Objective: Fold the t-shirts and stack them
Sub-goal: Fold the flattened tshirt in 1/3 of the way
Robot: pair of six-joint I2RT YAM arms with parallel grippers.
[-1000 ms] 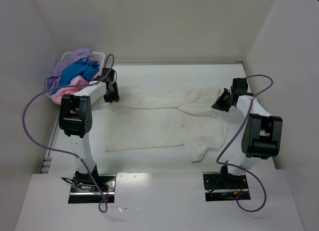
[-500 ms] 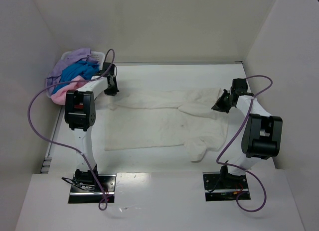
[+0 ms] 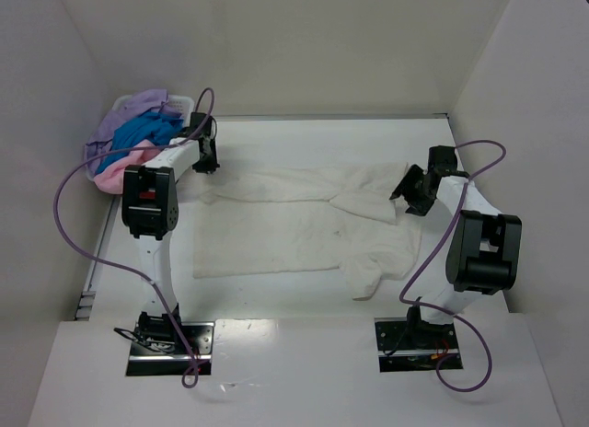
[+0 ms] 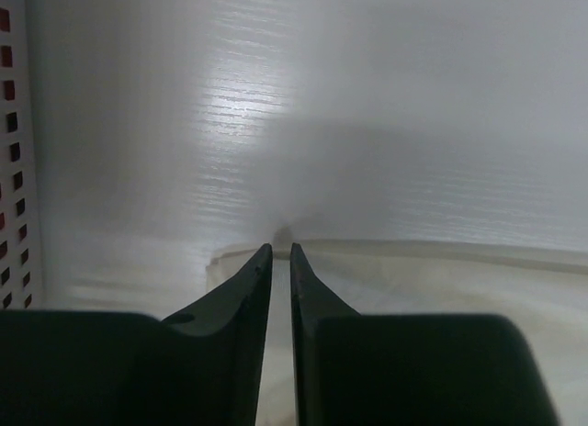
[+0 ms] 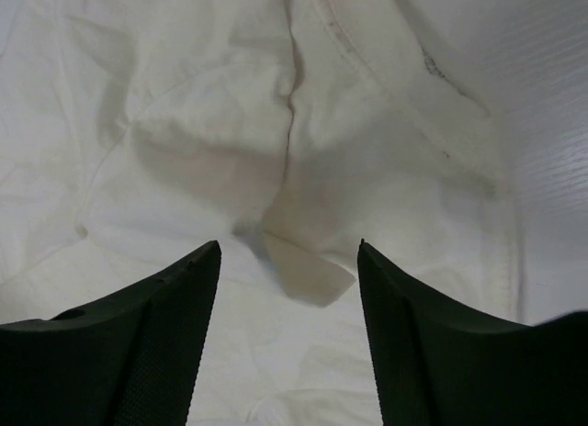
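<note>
- The cream-white shirt [image 3: 294,234] lies partly folded across the middle of the desk [image 3: 276,294], sleeves toward the right, its far side already folded over onto the body
- The right hand [image 3: 410,190] hovers low over the shirt's right end with its fingers wide apart and nothing between them; a small ridge of cloth sits just below, likely the next spot to pinch
- The left hand [image 3: 208,158] points at the shirt's far-left corner, fingers all but closed with only a thin slit; whether cloth is nipped there I cannot tell
- Farthest back on the left, the basket [image 3: 182,100] holds the lilac shirt [image 3: 138,109], blue shirt [image 3: 147,132] and pink shirt [image 3: 115,172], bunched and waiting their turn
</note>
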